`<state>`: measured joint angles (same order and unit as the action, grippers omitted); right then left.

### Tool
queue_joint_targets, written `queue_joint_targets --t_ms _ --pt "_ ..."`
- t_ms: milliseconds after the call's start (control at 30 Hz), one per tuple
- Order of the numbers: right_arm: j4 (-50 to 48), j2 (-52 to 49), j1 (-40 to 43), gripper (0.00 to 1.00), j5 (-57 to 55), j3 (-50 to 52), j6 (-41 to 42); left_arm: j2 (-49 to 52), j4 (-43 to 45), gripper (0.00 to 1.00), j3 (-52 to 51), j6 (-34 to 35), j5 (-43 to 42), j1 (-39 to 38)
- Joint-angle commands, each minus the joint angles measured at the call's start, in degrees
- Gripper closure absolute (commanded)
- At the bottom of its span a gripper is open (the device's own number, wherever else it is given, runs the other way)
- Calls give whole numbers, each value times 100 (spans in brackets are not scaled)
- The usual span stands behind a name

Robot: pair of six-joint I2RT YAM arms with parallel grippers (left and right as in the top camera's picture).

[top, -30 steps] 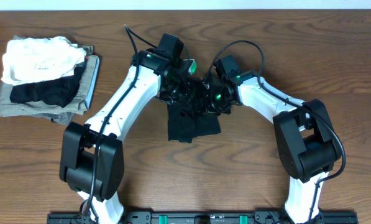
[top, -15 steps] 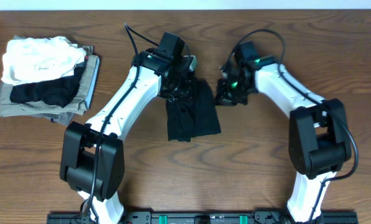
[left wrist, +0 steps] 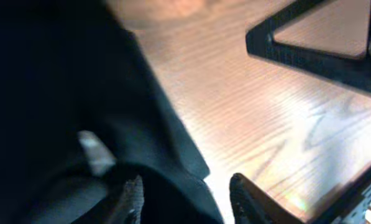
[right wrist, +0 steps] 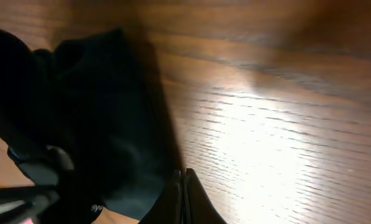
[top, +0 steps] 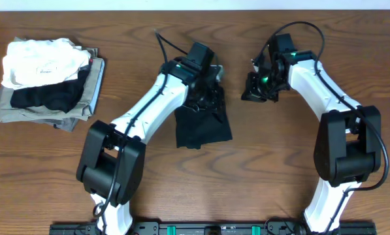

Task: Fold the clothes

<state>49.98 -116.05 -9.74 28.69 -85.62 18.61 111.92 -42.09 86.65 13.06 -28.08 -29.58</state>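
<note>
The shirt lies folded into a small dark block near the middle of the table. My left gripper sits low over its far edge with the fingers parted and nothing clamped. Black cloth lies under one tip and wood under the other (as far as the blur lets me tell). My right gripper is pinched together on nothing, over bare wood to the shirt's right and clear of it. A pile of folded garments sits well off to my left.
</note>
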Motion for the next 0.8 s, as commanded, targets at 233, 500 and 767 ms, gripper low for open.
queue_joint_targets --t_ms 233,500,767 --pt "605 144 415 98 87 -557 -485 -649 -437 50 136 52 9 -39" --pt "629 144 142 81 1237 -684 -938 -2142 -927 38 136 59 396 859" --pt "590 138 -542 42 763 -680 -953 -2341 -1797 36 39 52 785 2055"
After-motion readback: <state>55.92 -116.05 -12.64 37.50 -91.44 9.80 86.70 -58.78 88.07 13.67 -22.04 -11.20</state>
